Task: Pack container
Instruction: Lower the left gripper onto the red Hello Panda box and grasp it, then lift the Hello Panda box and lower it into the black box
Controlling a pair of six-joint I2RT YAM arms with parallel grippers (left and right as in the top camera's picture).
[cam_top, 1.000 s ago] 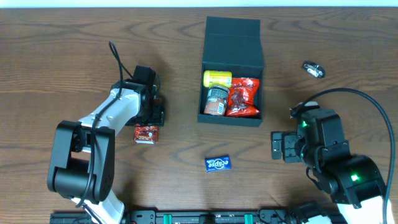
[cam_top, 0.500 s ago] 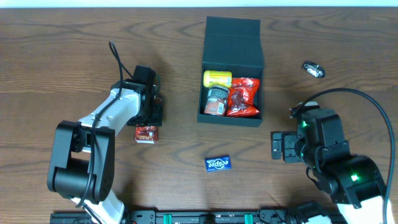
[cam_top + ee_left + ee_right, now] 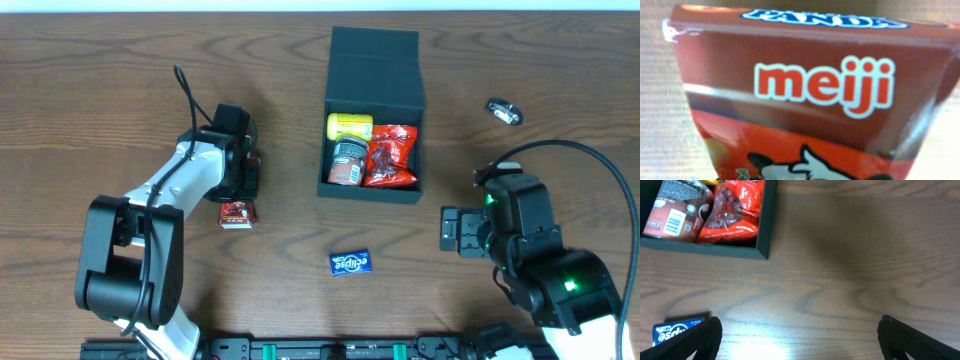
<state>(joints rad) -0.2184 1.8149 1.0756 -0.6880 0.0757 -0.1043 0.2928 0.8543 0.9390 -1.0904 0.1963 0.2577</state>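
The container (image 3: 372, 194), a dark box with its lid flapped back, stands at the table's far middle. It holds a yellow item (image 3: 349, 125), a brown can (image 3: 348, 162) and a red bag (image 3: 391, 157). My left gripper (image 3: 240, 195) sits over the far end of a red Meiji snack box (image 3: 237, 213), jaws drawn in on it. That box (image 3: 805, 90) fills the left wrist view and hides the fingers. My right gripper (image 3: 447, 230) is open to the container's right, and in its wrist view (image 3: 800, 335) only bare wood lies between the fingers.
A blue Eclipse gum pack (image 3: 351, 262) lies in front of the container and also shows beside the right gripper's left finger (image 3: 677, 329). A small silver wrapped thing (image 3: 504, 111) lies at the far right. The container's near corner (image 3: 765, 225) shows in the right wrist view.
My left gripper's jaws have narrowed onto the Meiji box, which shifted slightly. The right arm has edged a little to the right, still open.
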